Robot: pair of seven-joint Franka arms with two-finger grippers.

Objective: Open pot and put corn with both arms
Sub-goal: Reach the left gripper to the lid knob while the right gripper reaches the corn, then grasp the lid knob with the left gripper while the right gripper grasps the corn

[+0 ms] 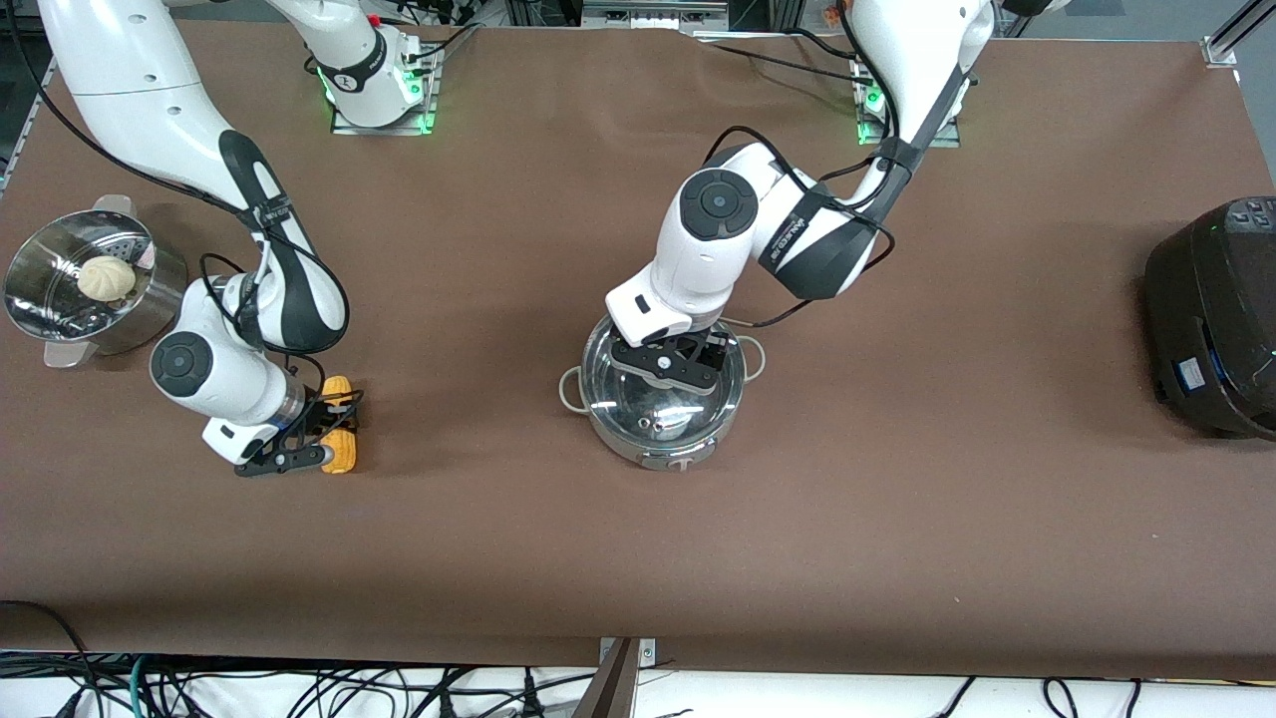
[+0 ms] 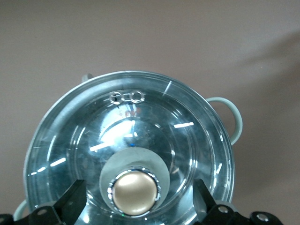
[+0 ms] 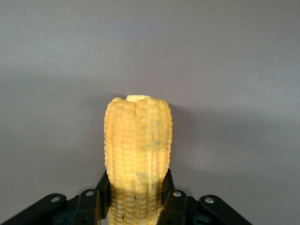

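The steel pot (image 1: 663, 444) stands mid-table with its clear glass lid (image 1: 688, 404) on. In the left wrist view the lid (image 2: 140, 122) fills the frame, with its pale round knob (image 2: 133, 192). My left gripper (image 1: 670, 364) is over the lid and open. Its fingers (image 2: 70, 201) stand wide on either side of the knob without touching it. The yellow corn (image 1: 342, 454) lies at table level toward the right arm's end. My right gripper (image 1: 334, 431) is shut on it. In the right wrist view the corn (image 3: 138, 140) juts out from between the two fingers (image 3: 171, 197).
A perforated steamer basket (image 1: 40, 309) with a white bun (image 1: 107, 277) stands at the right arm's end of the table. A large black cooker (image 1: 1216, 309) stands at the left arm's end. The pot's pale loop handle (image 2: 232, 117) sticks out sideways.
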